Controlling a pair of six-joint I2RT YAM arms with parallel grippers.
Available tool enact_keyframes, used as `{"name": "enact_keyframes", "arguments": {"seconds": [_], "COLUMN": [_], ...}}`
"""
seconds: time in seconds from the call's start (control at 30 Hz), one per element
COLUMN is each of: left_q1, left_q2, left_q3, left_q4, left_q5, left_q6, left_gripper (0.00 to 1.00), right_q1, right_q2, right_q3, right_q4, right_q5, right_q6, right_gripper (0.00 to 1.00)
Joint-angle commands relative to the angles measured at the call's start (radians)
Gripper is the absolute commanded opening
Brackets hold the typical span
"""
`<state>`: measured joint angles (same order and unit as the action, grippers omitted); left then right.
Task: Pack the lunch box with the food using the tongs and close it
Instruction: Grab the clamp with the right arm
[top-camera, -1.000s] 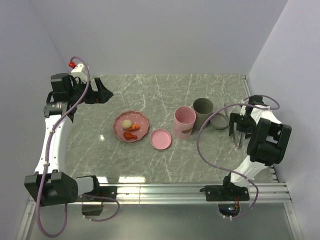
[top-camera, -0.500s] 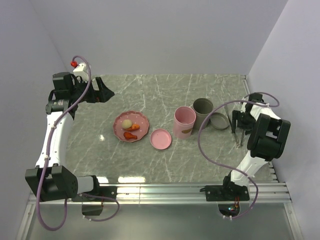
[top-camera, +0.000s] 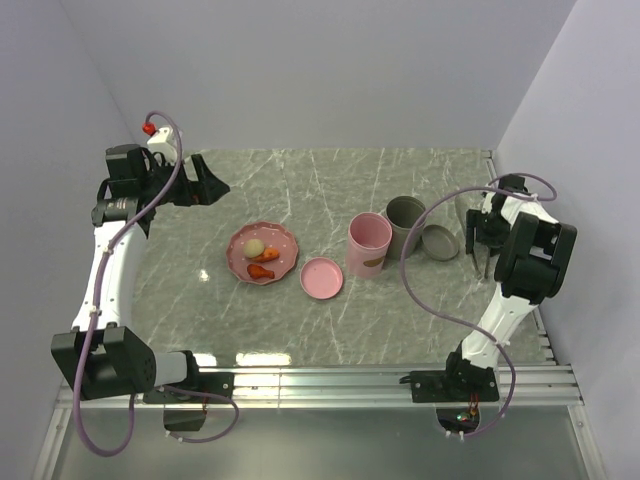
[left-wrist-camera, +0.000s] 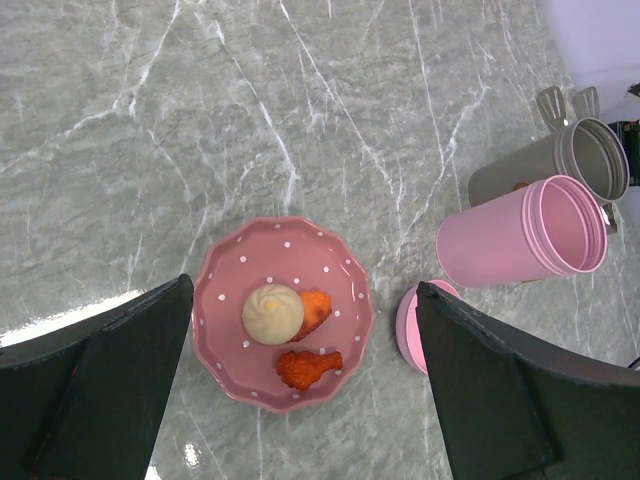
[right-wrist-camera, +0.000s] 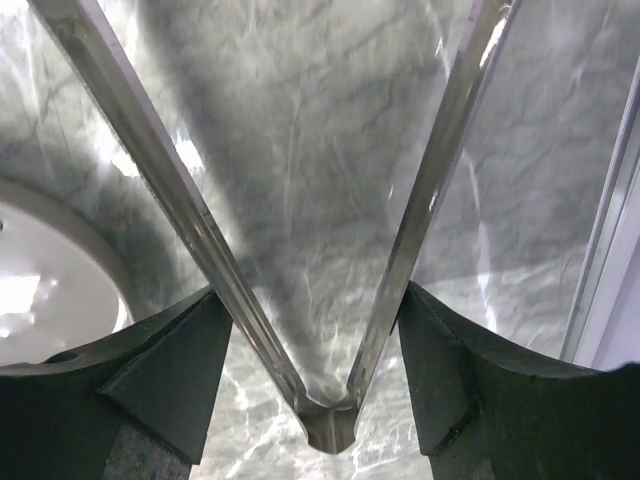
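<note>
Pinching the tongs (right-wrist-camera: 140, 150) near their joint, far right on the surface (top-camera: 330, 180), my right hand (right-wrist-camera: 312, 300) sits half closed on both arms so squeezing works them. My left hand (top-camera: 207, 180) hangs wide open, empty, viewing the food (left-wrist-camera: 273, 312) on its plate (left-wrist-camera: 225, 300).

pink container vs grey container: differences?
Colour: the pink container is pink, the grey container dull grey. Place: the pink container stands nearer the plate; the grey container is behind it, to the right. Lids: the pink lid lies at the pink container's near left, the grey lid right of the grey container. Both stand upright, open.
</note>
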<state>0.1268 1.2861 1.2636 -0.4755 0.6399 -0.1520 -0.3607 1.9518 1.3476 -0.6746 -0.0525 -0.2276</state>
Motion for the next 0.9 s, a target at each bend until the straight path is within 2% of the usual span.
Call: {"name": "enact_keyframes", "arguments": {"seconds": [0.0,0.13,0.57,0.77,0.87], "left_q1": [0.010,0.014,0.020,0.022,0.022], "left_q2": [-0.001,0.013,0.048,0.050,0.053], "left_q3": [0.005,0.011,0.033,0.033,0.030], "left_q4": [0.031,0.031,0.028,0.029,0.031], "left_q5": [0.032,0.046,0.075,0.075,0.075], "left_q6": [-0.001,-0.004,-0.015,-0.018,-0.020], "left_gripper": [0.99,0.99,0.99,0.99,1.00], "right_q1": [-0.006,-0.006,-0.004,-0.006,-0.006], "right_q2": [0.022,0.047,0.102,0.108,0.107], "right_q3": [0.054,0.074,0.131,0.117,0.116], "right_q4": [-0.005,0.000,-0.002,0.018,0.020], "right_q5": [0.008,0.005,-0.049,-0.058,-0.066], "right_q6": [-0.030,-0.035,-0.041,-0.070,-0.065], "right_gripper": [0.73,0.78,0.85,0.83,0.77]}}
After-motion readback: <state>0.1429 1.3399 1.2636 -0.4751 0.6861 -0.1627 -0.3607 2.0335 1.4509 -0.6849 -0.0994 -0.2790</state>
